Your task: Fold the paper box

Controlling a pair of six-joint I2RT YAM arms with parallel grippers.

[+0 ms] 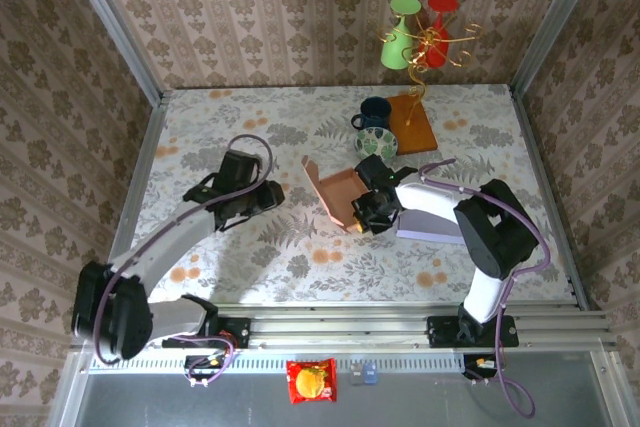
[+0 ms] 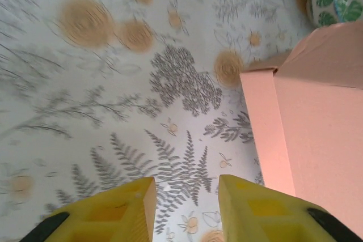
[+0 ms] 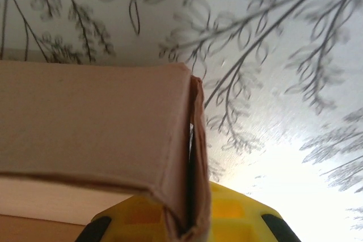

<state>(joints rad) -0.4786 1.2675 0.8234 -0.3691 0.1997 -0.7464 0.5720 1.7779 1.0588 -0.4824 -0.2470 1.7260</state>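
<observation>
- My right gripper [image 3: 190, 222] is clamped together on a thin wall of the paper box [image 3: 85, 117]. In the right wrist view the cardboard edge runs down between my yellow fingers.
- My left gripper [image 2: 184, 202] has its jaws apart. The patterned table [image 2: 113, 111] shows through the gap, and nothing is held.
- Just ahead of those left jaws and to their right, the near side of the box stands upright, close but not touching.
- From above, the box lies open near the middle of the table, between my two arms. My right jaws are at its near right corner, and my left jaws are off to its left, apart from it.
- A leaf-patterned bowl [image 1: 376, 142] sits close behind the far side of the box.
- I judge this to be the bracing step: my right side anchors one wall while my left lines up on the opposite one. The box looks only partly formed.
- The next move calls for bringing my left jaws onto that facing wall and turning it inward. The push must be gentle, since thin card may buckle or slip from my right grip.
</observation>
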